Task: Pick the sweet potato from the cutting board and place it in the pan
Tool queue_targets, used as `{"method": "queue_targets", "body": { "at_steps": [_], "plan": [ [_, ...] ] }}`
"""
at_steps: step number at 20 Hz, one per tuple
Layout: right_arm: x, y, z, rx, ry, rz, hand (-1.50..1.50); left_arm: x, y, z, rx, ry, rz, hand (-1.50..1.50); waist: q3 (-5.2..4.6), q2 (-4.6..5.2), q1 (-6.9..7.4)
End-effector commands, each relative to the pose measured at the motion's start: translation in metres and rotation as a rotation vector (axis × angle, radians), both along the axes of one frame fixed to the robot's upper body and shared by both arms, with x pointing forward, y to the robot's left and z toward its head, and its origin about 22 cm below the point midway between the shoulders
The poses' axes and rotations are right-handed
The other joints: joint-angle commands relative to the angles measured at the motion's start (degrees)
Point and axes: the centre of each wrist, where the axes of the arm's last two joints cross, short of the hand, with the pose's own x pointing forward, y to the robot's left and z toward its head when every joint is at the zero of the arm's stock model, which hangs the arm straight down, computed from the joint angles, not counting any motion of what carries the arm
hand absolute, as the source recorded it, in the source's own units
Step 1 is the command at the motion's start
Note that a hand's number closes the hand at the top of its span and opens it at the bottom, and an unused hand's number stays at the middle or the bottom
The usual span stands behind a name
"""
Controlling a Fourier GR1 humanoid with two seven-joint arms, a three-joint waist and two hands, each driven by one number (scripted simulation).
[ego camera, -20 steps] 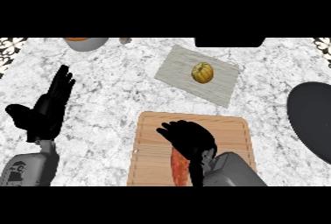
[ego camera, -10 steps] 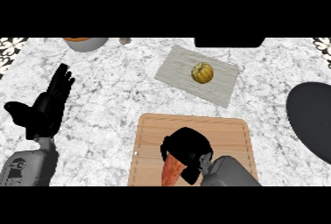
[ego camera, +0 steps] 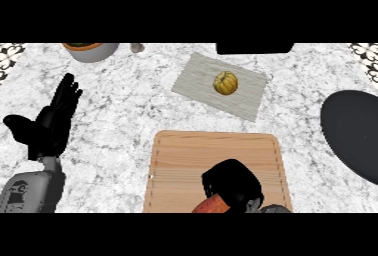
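The sweet potato [ego camera: 210, 206] is seen as a reddish-orange patch at the lower edge of the head view, on the near part of the wooden cutting board [ego camera: 184, 155]. Most of it is hidden by the right hand [ego camera: 235, 182], which is bent down over it from above. The fingers of this hand are curled round the sweet potato's upper end, so that only its lower left side is shown. Whether the sweet potato is lifted clear of the board or rests on it cannot be told, since the contact is covered by the hand and cut off by the view's edge.

The pan [ego camera: 354, 132] is seen as a dark oval at the right edge of the view, well apart from the board and partly cut off. Nothing is seen inside the part that shows.

The left hand [ego camera: 50, 127] is held at the left side of the view, above the marble counter [ego camera: 125, 100], with its fingers straight and pointing up the view and its thumb spread out to the left. Nothing is touched by it.

Beyond the board, a pale cloth [ego camera: 196, 80] is laid at a slant, and a round yellow item [ego camera: 226, 83] is set on its middle. A grey bowl [ego camera: 92, 51] is placed at the far left, with a small brown object [ego camera: 137, 48] just beside it, and a dark block [ego camera: 255, 48] is seen at the far edge.
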Motion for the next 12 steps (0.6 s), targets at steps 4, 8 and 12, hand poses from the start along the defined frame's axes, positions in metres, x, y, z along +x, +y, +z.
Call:
{"method": "queue_targets", "body": {
  "at_steps": [4,8,12],
  "plan": [
    [-0.059,-0.047,0.029,0.007,-0.171,-0.340,1.50,-0.010,0.008,-0.003,-0.009,0.002,0.022,0.00,-0.02,0.07,-0.17],
    [-0.075,-0.052,0.079,0.125,-0.493,-0.408,1.50,-0.002,-0.003,0.006,0.015,0.001,0.008,0.00,0.01,-0.21,-0.80],
    [-0.109,-0.069,0.114,0.241,-0.618,-0.499,1.50,-0.004,0.000,0.012,0.021,-0.013,0.013,0.00,0.03,-0.01,-0.15]
  ]
}}
